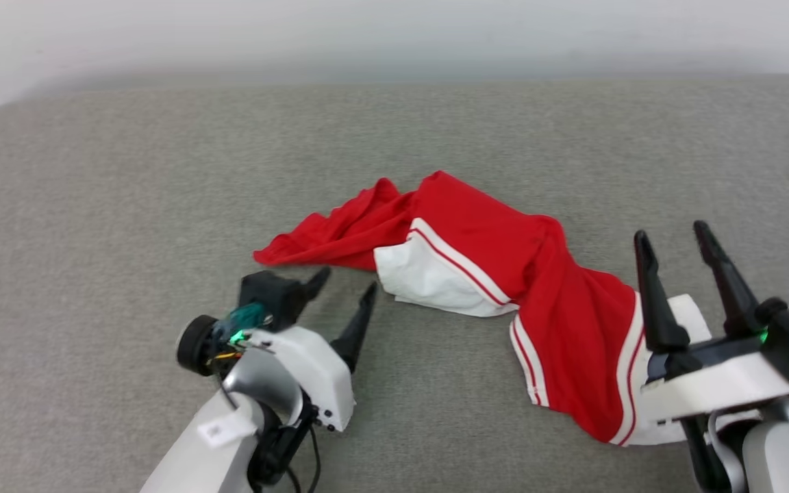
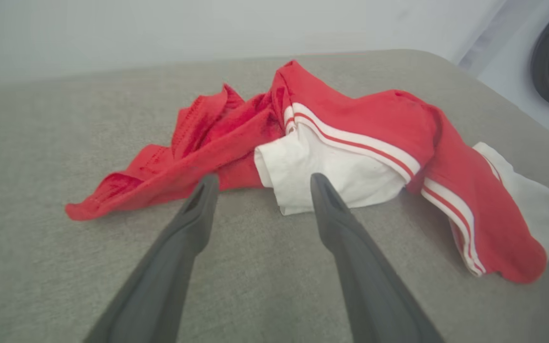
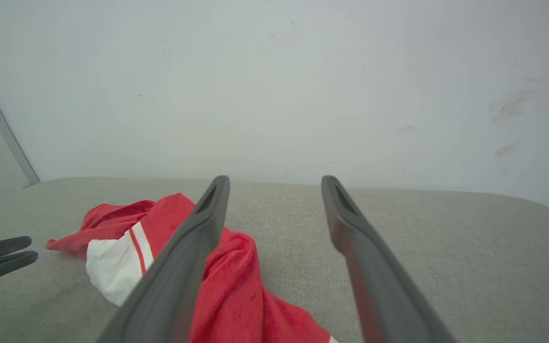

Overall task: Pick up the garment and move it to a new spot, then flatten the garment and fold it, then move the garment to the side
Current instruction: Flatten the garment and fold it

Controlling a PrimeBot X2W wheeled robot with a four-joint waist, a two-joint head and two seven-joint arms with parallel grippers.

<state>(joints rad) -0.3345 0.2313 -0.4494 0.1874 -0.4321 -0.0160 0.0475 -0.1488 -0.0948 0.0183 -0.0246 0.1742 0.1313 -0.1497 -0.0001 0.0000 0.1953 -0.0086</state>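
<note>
1. Garment [image 1: 477, 239]: red jersey T-shirt with white short sleeves and red-white striped trim. It lies bunched in a twisted band on the grey fabric-covered surface [image 1: 161, 171], running from the centre of the head view towards 4 o'clock. Not flat, not folded, chest print hidden.
2. One white sleeve [image 1: 429, 281] sticks out at the band's 6 o'clock edge. The other sleeve [image 2: 536, 200] is at the far right end.
3. Left gripper [image 1: 348, 282]: at 7 o'clock in the head view, fingers spread, nothing between them. Tips sit just beside the red hem end and the white sleeve, apparently not touching.
4. Right gripper [image 1: 670, 233]: at 4 o'clock, fingers spread and empty, over the garment's right end. Contact with the cloth cannot be told.
5. Step, judged: garment is down and unheld, so flattening looks about to begin.
6. Next move calls for each gripper to pinch an opposite end, hem on the left and sleeve or shoulder on the right. They then pull apart to untwist and spread the cloth.
</note>
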